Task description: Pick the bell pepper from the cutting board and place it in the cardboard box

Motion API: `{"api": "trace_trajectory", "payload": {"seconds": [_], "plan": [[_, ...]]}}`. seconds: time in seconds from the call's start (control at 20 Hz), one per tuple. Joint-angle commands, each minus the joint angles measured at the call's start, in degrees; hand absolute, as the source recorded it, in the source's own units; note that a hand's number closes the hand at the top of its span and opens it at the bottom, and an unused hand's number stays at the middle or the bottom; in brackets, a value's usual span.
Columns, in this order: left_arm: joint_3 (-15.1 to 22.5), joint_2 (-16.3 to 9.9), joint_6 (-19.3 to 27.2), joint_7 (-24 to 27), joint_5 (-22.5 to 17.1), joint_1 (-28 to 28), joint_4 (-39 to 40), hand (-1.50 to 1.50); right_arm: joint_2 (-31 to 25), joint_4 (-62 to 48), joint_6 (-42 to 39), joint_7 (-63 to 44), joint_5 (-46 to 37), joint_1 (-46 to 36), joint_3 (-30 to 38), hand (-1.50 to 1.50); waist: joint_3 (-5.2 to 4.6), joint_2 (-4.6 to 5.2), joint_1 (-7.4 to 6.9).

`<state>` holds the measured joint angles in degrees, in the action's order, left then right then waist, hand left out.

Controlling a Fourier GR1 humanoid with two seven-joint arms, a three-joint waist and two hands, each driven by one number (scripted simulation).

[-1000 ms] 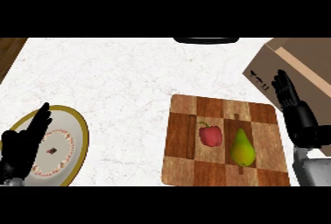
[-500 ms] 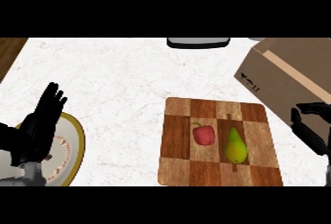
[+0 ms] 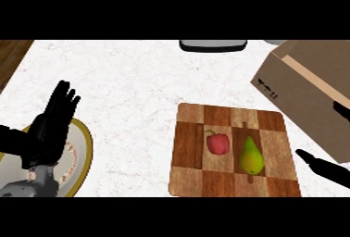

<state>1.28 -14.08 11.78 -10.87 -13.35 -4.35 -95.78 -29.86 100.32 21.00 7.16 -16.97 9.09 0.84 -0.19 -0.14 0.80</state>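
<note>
Red pepper point(image 3: 218, 143) sits on board point(image 3: 232, 185), beside pear point(image 3: 251, 155). Right hand point(image 3: 327, 167) has dropped low, just right of board; fingers unclear, holding nothing. Left hand point(image 3: 53, 121) open, resting. Box point(image 3: 301, 92) hasn't moved; grasp not begun.

Colours rn: bell pepper point(image 3: 218, 143) is red w/ a small green stem, the pear point(image 3: 251, 155) next to it goes green to yellow. Cutting board point(image 3: 232, 152) is a checker of dark and light brown wood. Counter point(image 3: 137, 83) is white w/ faint marbling. Cardboard box point(image 3: 308, 88) plain tan w/ a lighter tape strip, small black marks on the side. Plate point(image 3: 78, 152) under the black left hand's point(image 3: 51, 125) fingers has a yellow rim, pale middle w/ red-brown dots. Forearm's grey.
</note>
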Motion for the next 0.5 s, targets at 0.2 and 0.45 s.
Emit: {"api": "trace_trajectory", "payload": {"seconds": [0.2, 0.45], "plan": [[0.49, 0.98, 0.18, 0.54, 0.69, -1.57, 1.22, 0.00, -12.42, 14.73, -19.55, -24.68, -5.43, 2.63, -8.52, -1.50, -0.15, 0.12, -0.35], [-0.59, 0.84, -1.39, 1.17, -0.21, -1.40, 2.39, 0.00, -9.63, 29.13, -25.72, -44.51, -5.29, -0.63, -14.15, -1.50, 0.03, 0.04, -0.59]]}}
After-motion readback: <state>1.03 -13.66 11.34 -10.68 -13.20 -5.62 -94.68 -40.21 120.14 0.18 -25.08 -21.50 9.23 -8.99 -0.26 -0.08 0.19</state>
